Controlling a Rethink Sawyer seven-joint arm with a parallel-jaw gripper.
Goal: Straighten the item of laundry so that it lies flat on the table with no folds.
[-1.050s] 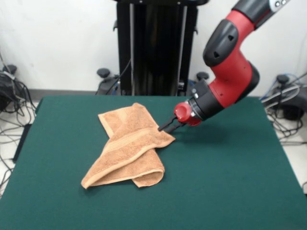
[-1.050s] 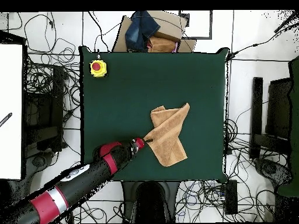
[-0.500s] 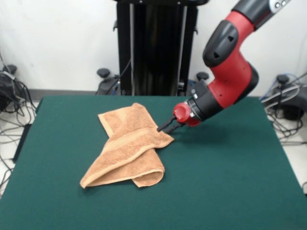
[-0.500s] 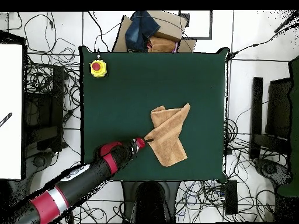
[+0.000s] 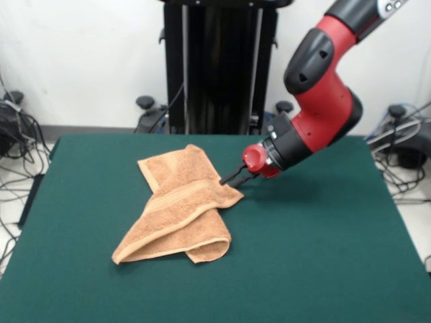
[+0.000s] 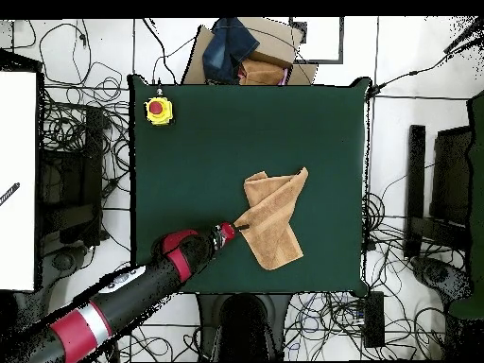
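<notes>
The item of laundry [image 5: 178, 212], an orange-tan towel, lies crumpled on the green table [image 5: 323, 235]. It is folded over itself, with a paler band running diagonally across the top layer. My gripper [image 5: 227, 180] reaches in low from the right and meets the towel's right-hand edge, its fingers closed together on the cloth there. In the overhead view the towel [image 6: 274, 219] sits right of the table's [image 6: 208, 142] centre, and the gripper [image 6: 240, 228] touches its left edge.
A yellow box with a red button [image 6: 158, 110] stands at the table's top left corner in the overhead view. A cardboard box holding cloths [image 6: 248, 52] sits just past the top edge. Cables cover the floor around the table.
The towel's near left corner has slid a little further left. The arm and gripper have barely shifted.
</notes>
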